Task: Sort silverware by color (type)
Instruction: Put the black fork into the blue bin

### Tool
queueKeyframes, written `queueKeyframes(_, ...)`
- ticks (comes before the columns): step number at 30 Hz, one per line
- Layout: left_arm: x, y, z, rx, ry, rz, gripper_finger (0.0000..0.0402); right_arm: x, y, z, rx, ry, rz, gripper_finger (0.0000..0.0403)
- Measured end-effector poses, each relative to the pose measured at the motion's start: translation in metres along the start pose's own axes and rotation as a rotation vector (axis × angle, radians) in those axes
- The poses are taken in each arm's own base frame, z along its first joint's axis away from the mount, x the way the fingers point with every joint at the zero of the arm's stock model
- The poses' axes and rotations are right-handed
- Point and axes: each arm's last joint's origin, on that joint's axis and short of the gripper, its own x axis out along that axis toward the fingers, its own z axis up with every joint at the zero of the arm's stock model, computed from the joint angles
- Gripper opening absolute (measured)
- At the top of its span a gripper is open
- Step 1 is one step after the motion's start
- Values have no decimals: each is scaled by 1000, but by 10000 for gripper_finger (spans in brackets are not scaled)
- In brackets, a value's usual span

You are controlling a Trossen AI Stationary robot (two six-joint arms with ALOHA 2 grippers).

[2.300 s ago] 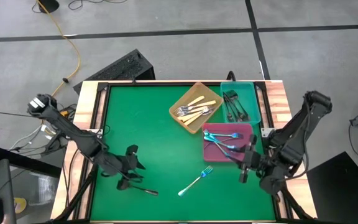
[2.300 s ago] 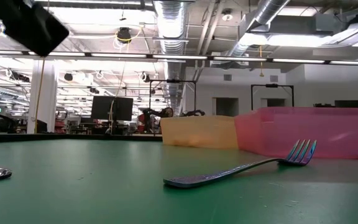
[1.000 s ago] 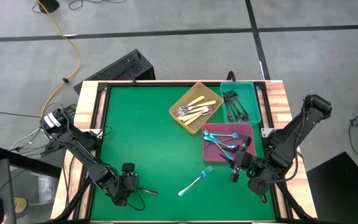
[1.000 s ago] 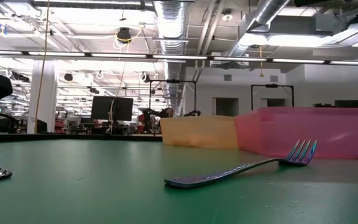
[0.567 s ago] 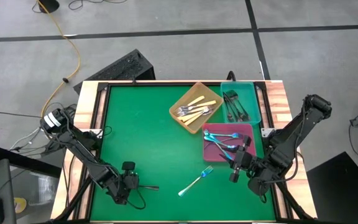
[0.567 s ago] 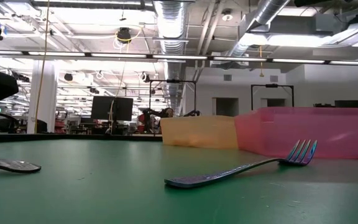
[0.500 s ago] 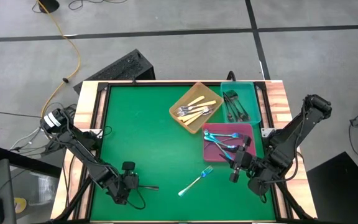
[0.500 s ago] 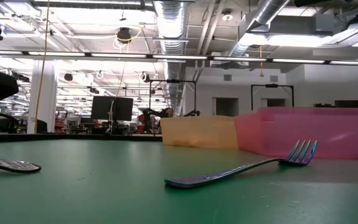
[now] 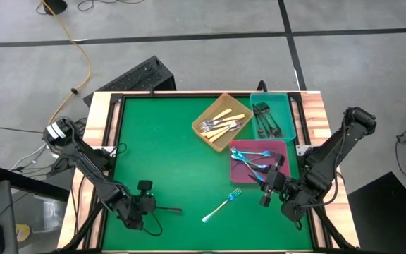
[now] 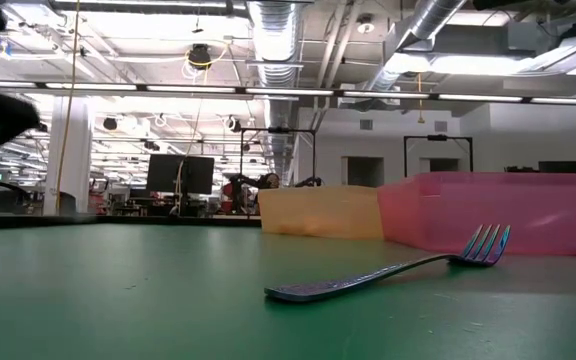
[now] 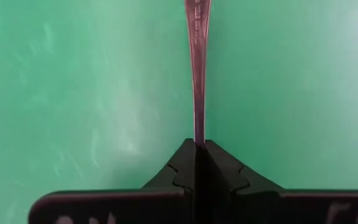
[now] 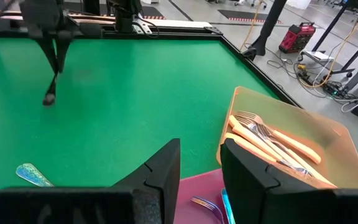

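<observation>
Lifted clear of the bench (image 9: pixel 161 148) now, the black fork (image 9: pixel 168 209) that lay near the front-left corner a moment ago hangs level in our left end effector (image 9: pixel 151 208), its fingers (image 11: pixel 185 168) clamped tight on the handle. We judge the pick done; the carry to the teal tray (image 9: pixel 273 116) at the back-right corner comes next. One iridescent fork (image 9: pixel 222 205) lies loose near the front edge. Our right end effector (image 9: pixel 269 185) waits just beside it, fingers parted, by the pink tray (image 9: pixel 282 146). Cream forks (image 9: pixel 220 125) fill the orange tray (image 9: pixel 204 116).
</observation>
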Motion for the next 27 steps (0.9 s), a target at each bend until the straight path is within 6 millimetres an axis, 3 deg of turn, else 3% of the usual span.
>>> queueKeyframes(5,-21,8,7,-3,-96,36,1,2,0,2,17,-4,-8,136)
queueKeyframes(17,-70,23,46,91,-578,179,1,11,-5,8,47,-63,-99,136)
queueKeyframes(27,-71,56,86,238,-704,70,0,33,8,20,-90,-41,-6,136)
